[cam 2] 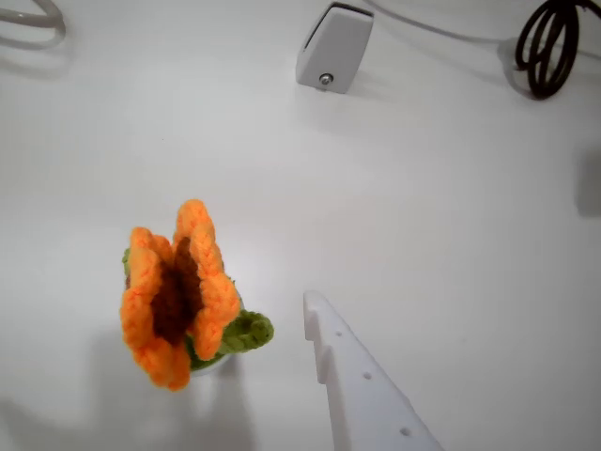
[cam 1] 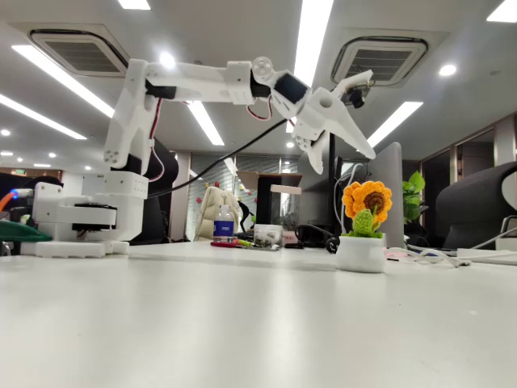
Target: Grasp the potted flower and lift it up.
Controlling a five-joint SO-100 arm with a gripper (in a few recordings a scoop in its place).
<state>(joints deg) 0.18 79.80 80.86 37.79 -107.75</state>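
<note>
One white SO-100 arm [cam 1: 194, 85] reached out above the desk [cam 1: 242, 323], its jaws [cam 1: 343, 149] spread wide apart and holding nothing, hanging in the air above and a little to the left of the potted flower [cam 1: 363, 226] in the fixed view. The potted flower stood upright on the desk, untouched, with its white pot [cam 1: 361, 253] flat on the surface and the crocheted head facing the fixed camera. In the wrist view the potted flower [cam 2: 178, 296] sat low and left, seen from above, while one white finger [cam 2: 362, 385] pointed up from the bottom edge, beside the flower and apart from it.

Judging by the yarn, the petals and green leaves [cam 1: 363, 221] would be soft and would squash or bend under the jaws, giving poor hold. The pot looked hard, smooth and round, so it might slip or twist if pinched off-centre. The whole thing seemed light and could tip if nudged at the bloom. The safest hold appeared to be across the pot's middle, below the leaves, with the jaws lowered on both sides of it first.

Behind it stood a water bottle [cam 1: 224, 222] and a dark coiled cable [cam 2: 549, 47].
</note>
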